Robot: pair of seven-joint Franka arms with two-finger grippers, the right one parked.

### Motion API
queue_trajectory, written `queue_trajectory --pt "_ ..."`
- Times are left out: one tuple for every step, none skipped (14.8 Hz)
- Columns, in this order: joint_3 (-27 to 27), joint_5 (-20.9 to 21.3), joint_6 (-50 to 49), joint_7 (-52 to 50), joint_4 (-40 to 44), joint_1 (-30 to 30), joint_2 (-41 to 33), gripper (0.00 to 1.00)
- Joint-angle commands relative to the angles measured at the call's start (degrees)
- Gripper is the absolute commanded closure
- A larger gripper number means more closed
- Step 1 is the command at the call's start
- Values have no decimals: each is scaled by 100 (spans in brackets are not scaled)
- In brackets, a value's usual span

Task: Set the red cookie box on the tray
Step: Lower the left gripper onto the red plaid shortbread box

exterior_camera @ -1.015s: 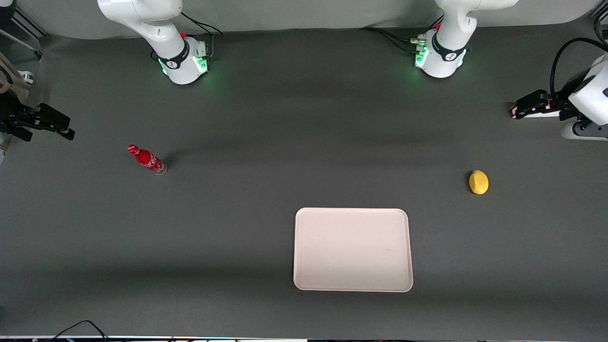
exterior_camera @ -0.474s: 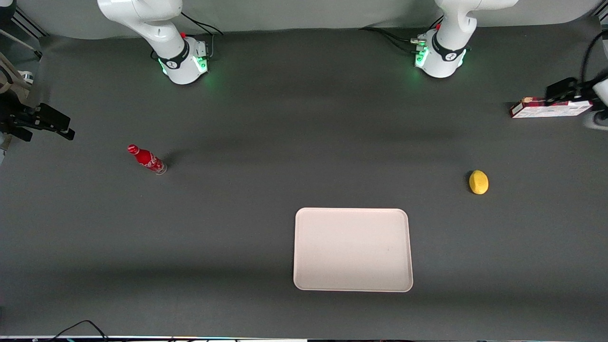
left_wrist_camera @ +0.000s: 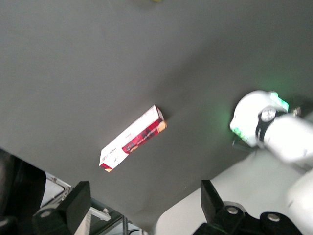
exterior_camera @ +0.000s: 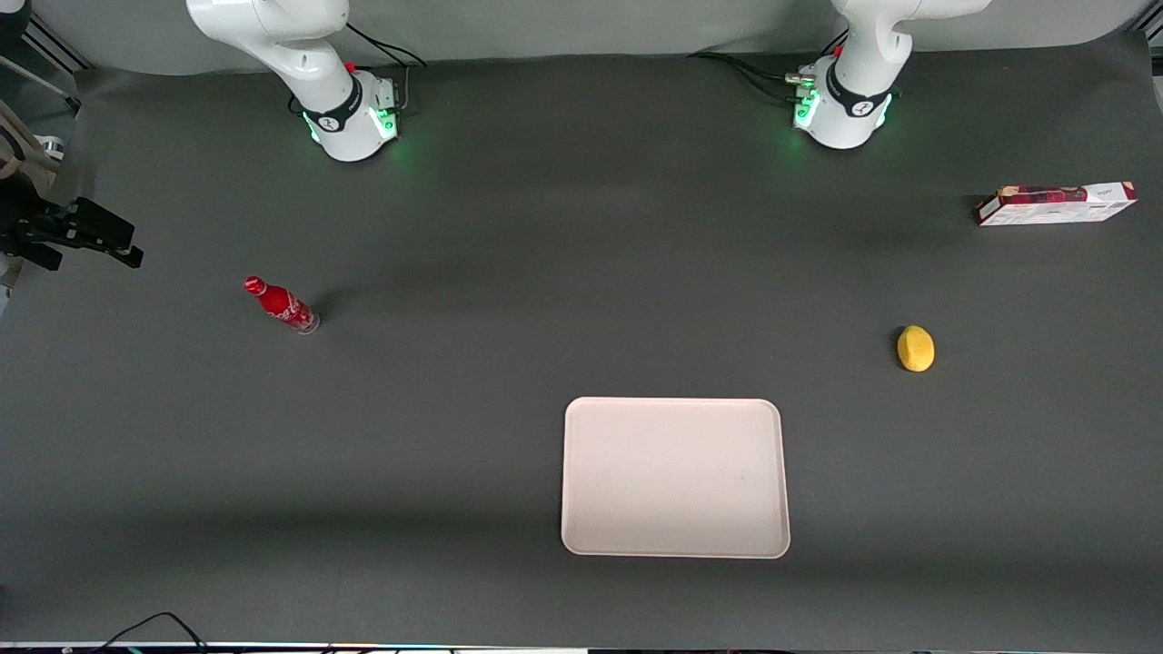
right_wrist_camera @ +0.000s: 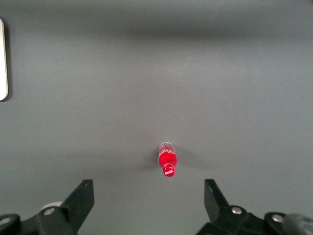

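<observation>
The red cookie box [exterior_camera: 1056, 203] lies flat on the dark table toward the working arm's end, close to the table's edge. The left wrist view shows the same box [left_wrist_camera: 133, 138] far below the camera, its white label panel facing up. My left gripper [left_wrist_camera: 144, 210] hangs high above the table with its fingers [left_wrist_camera: 73, 205] wide apart, open and holding nothing. It is outside the front view. The pale tray [exterior_camera: 672, 477] sits empty, nearer the front camera and well apart from the box.
A yellow lemon [exterior_camera: 916, 349] lies between the box and the tray. A small red soda bottle [exterior_camera: 282, 305] stands toward the parked arm's end. The working arm's base [exterior_camera: 845, 100] is farther from the camera. The table's edge [left_wrist_camera: 146, 215] runs near the box.
The left arm has drawn away, out of the front view, uncovering the whole cookie box. The box lies where it was.
</observation>
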Motion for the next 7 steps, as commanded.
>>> queue_trajectory --pt "1009 155 775 1807 -1064 -116 -81 0" --pt "1291 155 1195 2281 -1459 -107 -81 0" --pt "1650 155 1748 2704 -1916 -107 -81 0" --pt "1932 146 2388 3082 -2373 -107 -81 0" --pt "2205 155 3074 3425 -2847 -107 -81 0" --pt "2451 155 3698 3690 -3226 -98 -63 0" --pt "2636 138 4209 3849 -3561 -98 -37 0"
